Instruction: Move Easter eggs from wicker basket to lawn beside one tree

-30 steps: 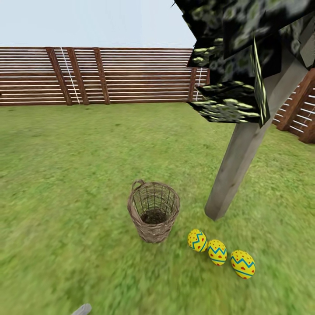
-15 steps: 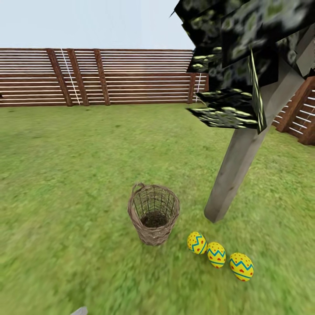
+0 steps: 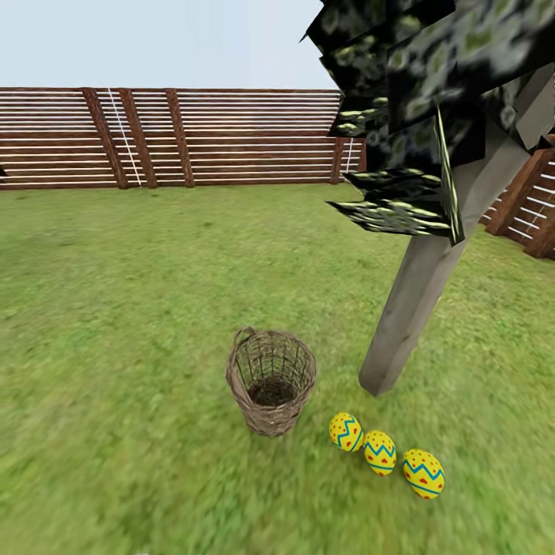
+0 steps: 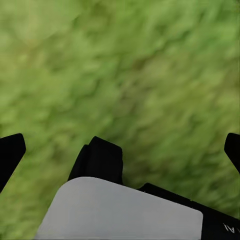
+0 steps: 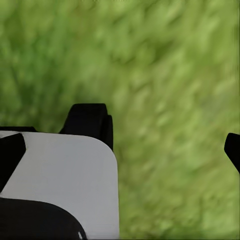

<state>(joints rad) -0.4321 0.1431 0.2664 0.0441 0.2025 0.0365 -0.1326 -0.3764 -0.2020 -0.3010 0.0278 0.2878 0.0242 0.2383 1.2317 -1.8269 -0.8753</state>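
The three Easter eggs (image 3: 383, 452) lie in a row on the lawn (image 3: 139, 308), right of the empty wicker basket (image 3: 270, 381), near the tree (image 3: 408, 308). Smooth and rounded, they would likely slip unless gripped across the middle. The left pincer (image 4: 120, 150) and right pincer (image 5: 120, 147) both gape wide over grass.
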